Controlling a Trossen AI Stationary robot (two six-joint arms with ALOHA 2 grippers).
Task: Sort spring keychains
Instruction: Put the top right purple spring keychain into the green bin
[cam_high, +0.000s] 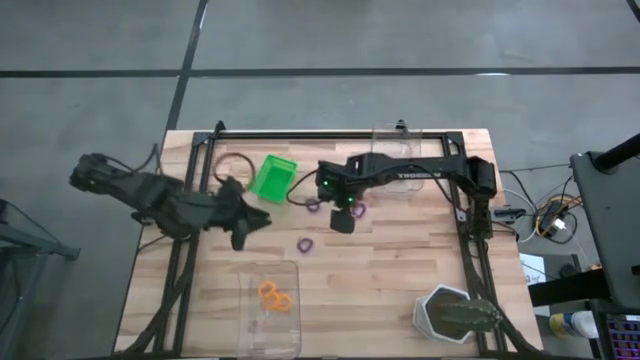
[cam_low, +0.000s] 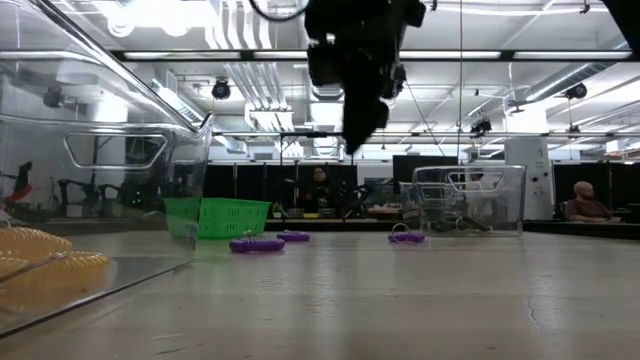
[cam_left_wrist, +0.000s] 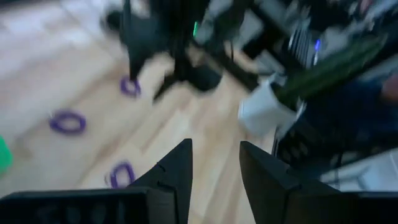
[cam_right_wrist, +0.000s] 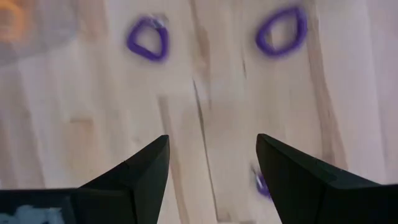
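Right pincer (cam_right_wrist: 211, 162) released, empty, hovering above purple spring keychains (cam_right_wrist: 148, 38) on the desk (cam_right_wrist: 93, 124); left pincer (cam_left_wrist: 214, 163) parted, grasping nothing, off beside.

My right pincer (cam_high: 344, 221) hangs over the middle of the surface (cam_high: 400, 270), three keychains (cam_high: 305, 243) around it. My left pincer (cam_high: 240, 240) sits left. A tray (cam_high: 271, 310) lies near, a basket (cam_high: 272, 175) far left.
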